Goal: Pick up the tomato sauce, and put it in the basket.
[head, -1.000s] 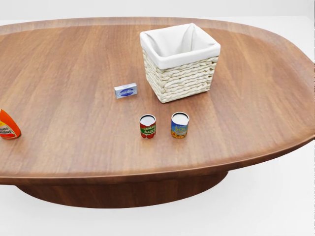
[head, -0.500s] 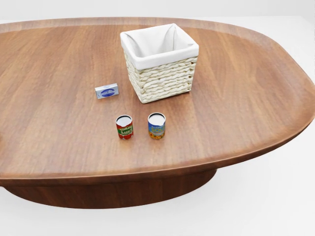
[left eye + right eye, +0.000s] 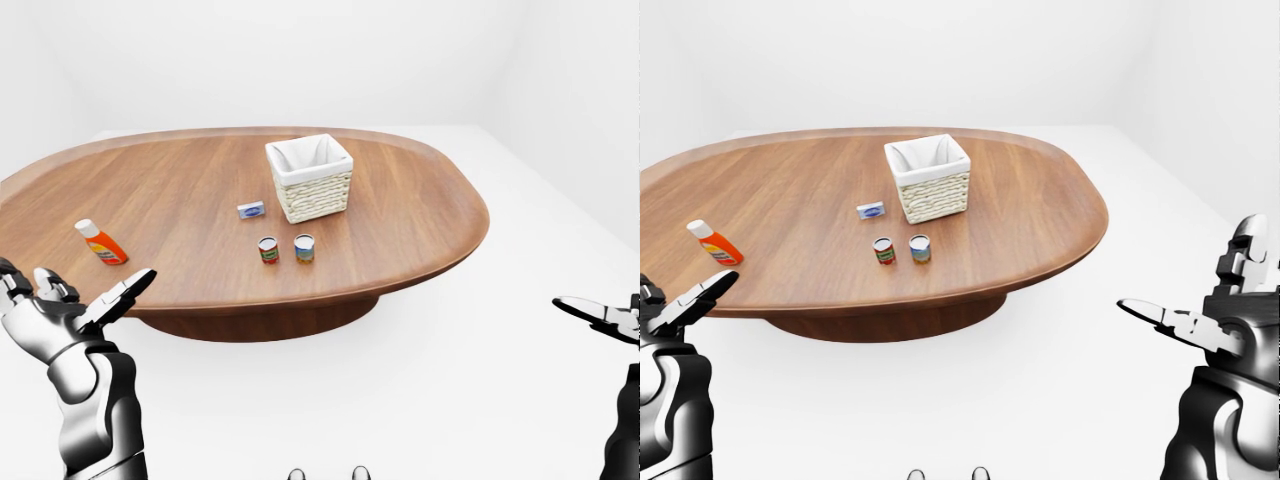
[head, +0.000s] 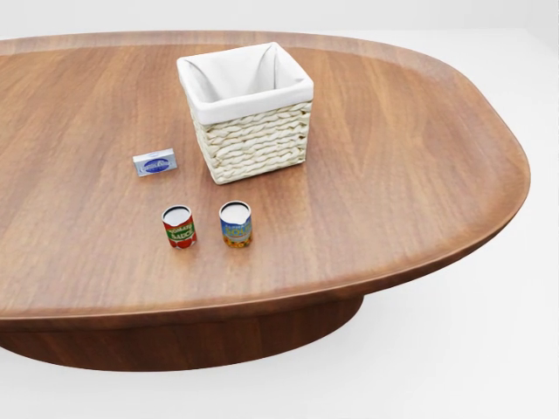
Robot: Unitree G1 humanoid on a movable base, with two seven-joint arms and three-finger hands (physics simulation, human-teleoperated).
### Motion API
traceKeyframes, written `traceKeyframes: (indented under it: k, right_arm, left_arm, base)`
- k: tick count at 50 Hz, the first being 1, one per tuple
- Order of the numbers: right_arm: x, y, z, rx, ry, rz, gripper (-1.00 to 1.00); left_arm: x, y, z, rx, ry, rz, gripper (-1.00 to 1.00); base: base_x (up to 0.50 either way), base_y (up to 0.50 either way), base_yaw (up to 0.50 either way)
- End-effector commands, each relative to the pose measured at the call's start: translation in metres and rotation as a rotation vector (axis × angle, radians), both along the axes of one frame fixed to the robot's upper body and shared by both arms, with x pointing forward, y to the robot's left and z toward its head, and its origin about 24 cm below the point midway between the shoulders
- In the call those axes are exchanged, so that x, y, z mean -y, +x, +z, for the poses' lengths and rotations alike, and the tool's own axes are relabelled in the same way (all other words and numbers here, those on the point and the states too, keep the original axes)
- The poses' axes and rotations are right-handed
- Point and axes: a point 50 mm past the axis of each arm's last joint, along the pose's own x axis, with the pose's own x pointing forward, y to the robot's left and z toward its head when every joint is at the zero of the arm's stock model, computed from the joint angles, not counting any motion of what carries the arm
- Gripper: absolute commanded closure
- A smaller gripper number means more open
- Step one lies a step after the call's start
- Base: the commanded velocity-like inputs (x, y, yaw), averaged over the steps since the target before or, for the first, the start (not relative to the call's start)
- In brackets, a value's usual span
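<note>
Across the last second the whole head view slides: everything on the table [image 4: 419, 175] drifts toward the view's left, and the orange bottle [image 3: 101, 242] that sat at its left margin drops out of it. The things keep their spacing to one another, so I read this as the camera moving with the base, not the things. My guess is the robot is lining itself up with the table; nothing has been picked up yet.

The tomato sauce [image 4: 179, 227] is a small upright can with a red-and-green label and a pale top. It stands near the table's near edge (the rim at the bottom of the head view), close beside a second can [image 4: 235, 224] with a blue and yellow label, the two apart. The basket [image 4: 247, 109], pale wicker with a white cloth liner, sits farther in toward the middle of the table and looks empty. A little blue and white box [image 4: 155, 163] lies just off the basket's left side.

The left hand [image 3: 60, 312] is held low off the table's near edge, fingers spread and holding nothing. The right hand [image 3: 1200, 320] is likewise spread and empty, well off the table's right end. Both are well apart from the can, so the reach is not yet begun.
</note>
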Motion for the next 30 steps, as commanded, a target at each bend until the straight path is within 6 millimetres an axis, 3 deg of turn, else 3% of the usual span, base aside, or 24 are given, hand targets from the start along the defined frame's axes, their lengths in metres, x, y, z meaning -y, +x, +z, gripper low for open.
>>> traceKeyframes:
  k: [1,9,30]
  right_arm:
    - [-0.002,0.0026,-0.0023,-0.019,-0.011,-0.001,-1.0]
    - [-0.0028,0.0034,-0.0003,-0.017,-0.024,-0.002,-1.0]
    - [-0.0027,0.0047,-0.0027,-0.026,-0.019,0.002,-1.0]
  left_arm:
    - [0.0001,0.0004,-0.0007,-0.004,0.002,-0.002,-1.0]
    - [0.0004,-0.0002,0.0003,-0.003,0.002,0.0,-1.0]
    - [0.0008,-0.0004,-0.0001,-0.005,0.003,-0.001,-1.0]
  base:
    - [0.0,0.0,0.0]
    - [0.03,0.0,0.0]
    - [0.4,0.0,0.0]
